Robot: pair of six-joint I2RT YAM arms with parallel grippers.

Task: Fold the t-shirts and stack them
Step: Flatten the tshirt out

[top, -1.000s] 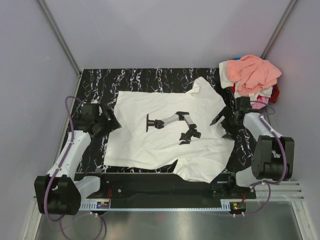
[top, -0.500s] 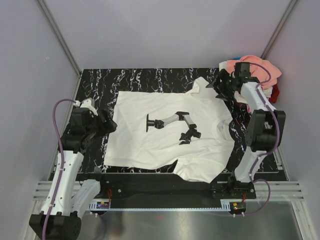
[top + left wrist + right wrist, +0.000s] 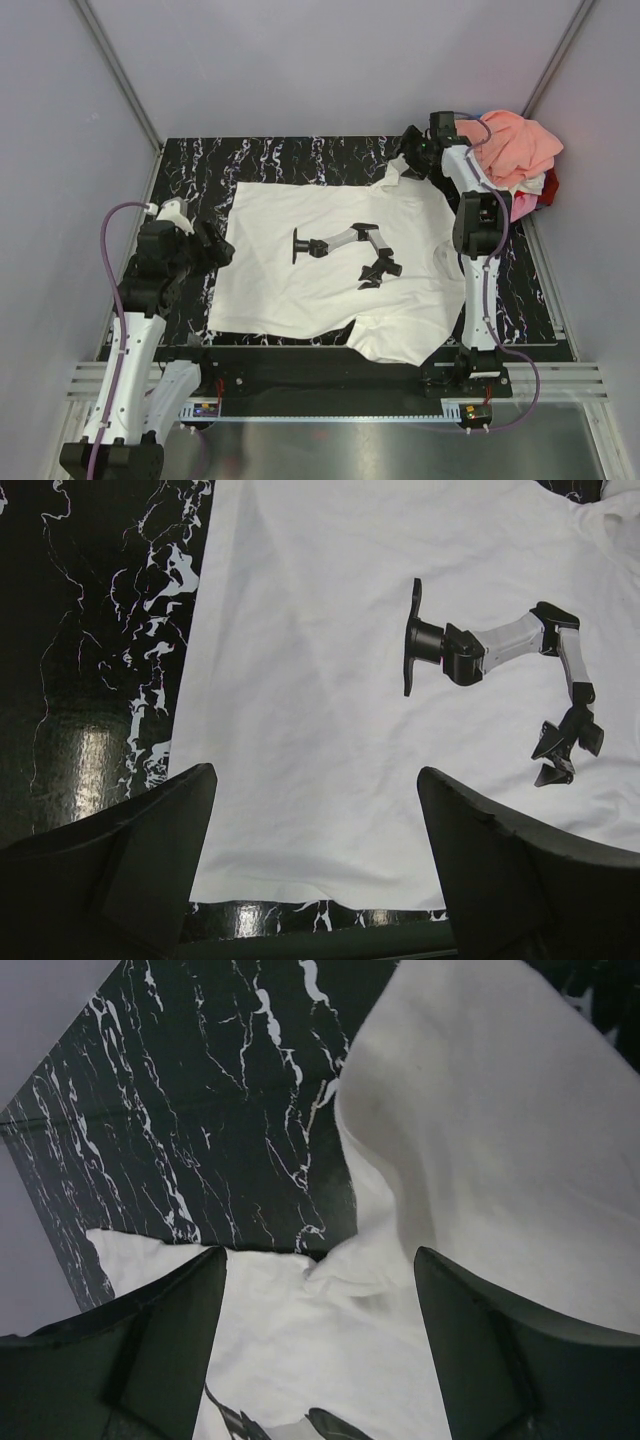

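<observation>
**Two edges to catch at once**

Both jaws gape, holding nothing: left gripper at the left side of the table, right gripper at its far-right corner. I'd pinch the cloth's edges low and lift evenly. The white t-shirt lies print-up across the table's middle, rumpled toward the table's near edge.

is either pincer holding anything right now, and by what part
Nothing is held. The left pincer hangs open over the left edge of the white t-shirt, and the right pincer is open above its far sleeve, with no cloth between the fingers.
</observation>
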